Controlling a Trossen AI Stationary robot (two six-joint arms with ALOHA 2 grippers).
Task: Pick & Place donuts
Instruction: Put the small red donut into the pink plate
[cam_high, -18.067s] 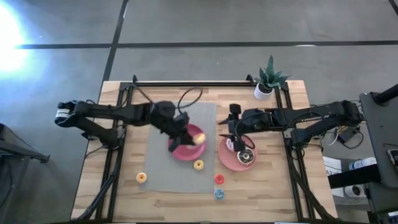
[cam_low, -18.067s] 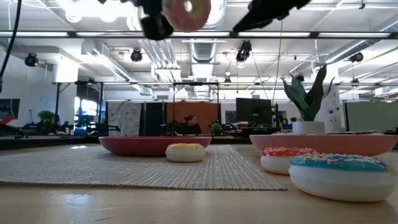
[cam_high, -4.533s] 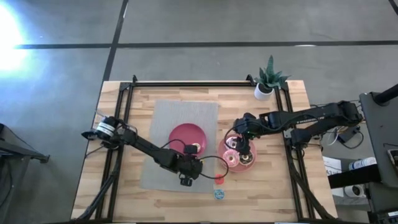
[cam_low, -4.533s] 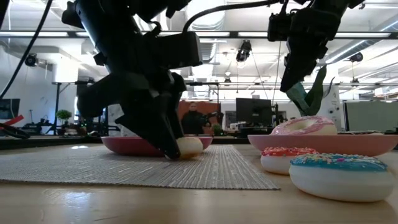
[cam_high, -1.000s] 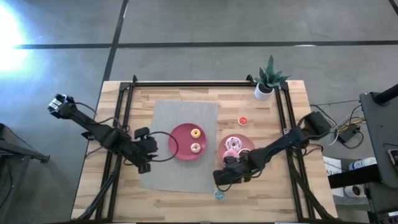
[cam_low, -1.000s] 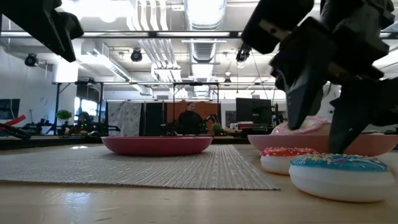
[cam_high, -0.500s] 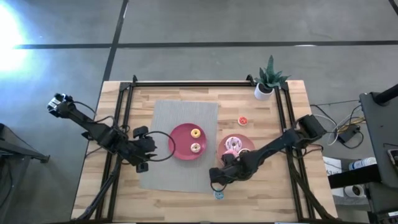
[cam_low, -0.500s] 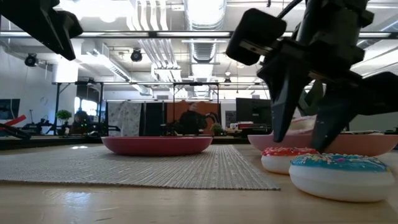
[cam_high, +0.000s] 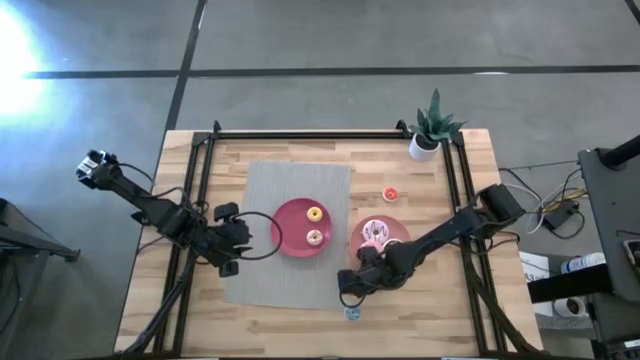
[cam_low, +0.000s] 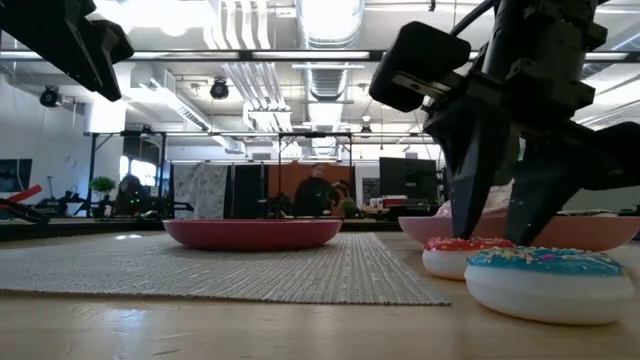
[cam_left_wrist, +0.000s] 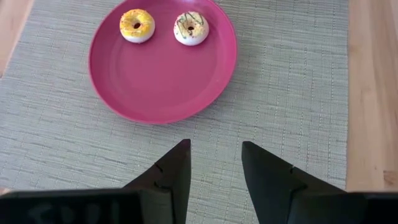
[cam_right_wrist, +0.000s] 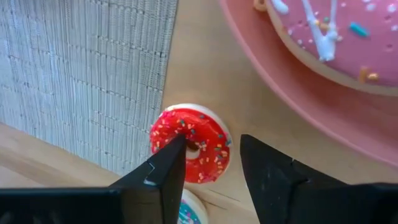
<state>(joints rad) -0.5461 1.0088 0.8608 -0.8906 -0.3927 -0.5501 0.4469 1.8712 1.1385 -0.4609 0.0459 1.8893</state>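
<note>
A small red sprinkled donut lies flat on the wood between the grey mat and the pink plate. My right gripper stands open right over it, pointing down; it also shows low on the table in the low view. A blue donut lies just nearer. The pink plate holds a large pink donut. The red plate holds a yellow donut and a white one. My left gripper hangs open above the mat's left part. My right gripper comes at the red donut from above, fingers pointing down. One fingertip is over the donut's middle by its hole, the other just outside its rim on the pink plate's side. Whether either touches the donut, I cannot tell.
A small orange donut lies on the wood beyond the pink plate. A potted plant stands at the far right corner. The blue donut lies close in front of the red one.
My right gripper has gone toward the table's near edge and down, from beside the pink plate to the red donut, and its fingertips have drawn somewhat closer together. The red and blue donuts have stayed in place, but the two that lay on the mat have been moved.
</note>
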